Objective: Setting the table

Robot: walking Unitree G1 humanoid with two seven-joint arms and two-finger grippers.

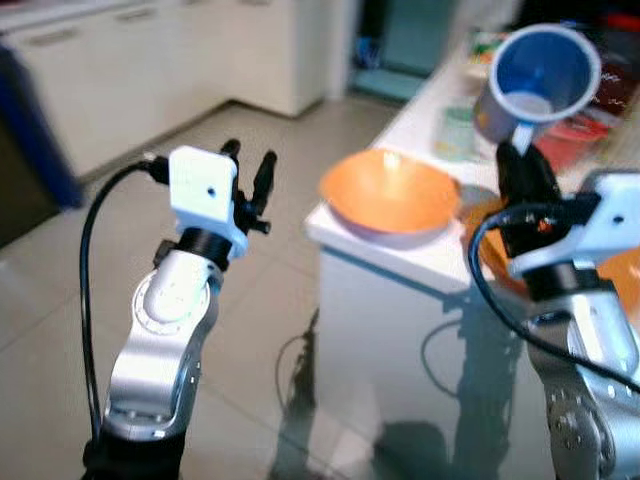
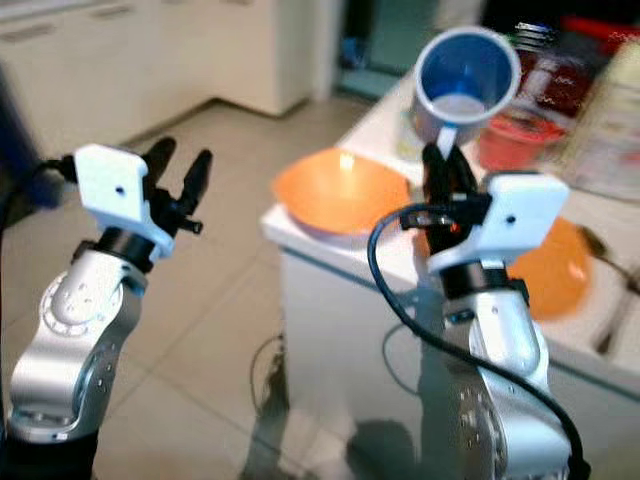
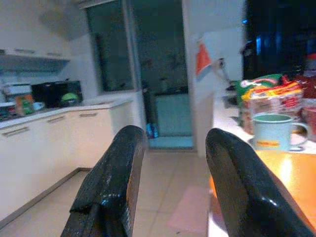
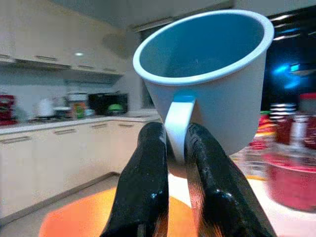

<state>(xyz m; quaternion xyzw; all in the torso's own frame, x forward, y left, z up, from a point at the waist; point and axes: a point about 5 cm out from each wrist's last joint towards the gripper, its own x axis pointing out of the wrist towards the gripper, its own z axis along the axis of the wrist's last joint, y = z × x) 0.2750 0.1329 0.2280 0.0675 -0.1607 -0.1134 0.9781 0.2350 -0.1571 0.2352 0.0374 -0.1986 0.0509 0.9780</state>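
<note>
My right gripper [image 1: 522,152] is shut on the handle of a white mug with a blue inside [image 1: 537,82], held tilted in the air above the white table [image 1: 400,250]. The right wrist view has the mug [image 4: 212,84] pinched by its handle between the two black fingers [image 4: 143,192]. An orange bowl [image 1: 390,197] rests on the table's near corner, left of the mug. My left gripper [image 1: 250,165] is raised over the floor left of the table, open and holding nothing. A pale green mug [image 3: 274,131] stands on the table past the left fingers [image 3: 113,182].
An orange plate [image 2: 555,265] sits on the table behind my right wrist. Food packets [image 3: 269,96] and a red container [image 2: 515,140] crowd the table's far part, and a spoon lies beside the plate. Cream kitchen cabinets [image 1: 130,70] line the left wall across tiled floor [image 1: 60,300].
</note>
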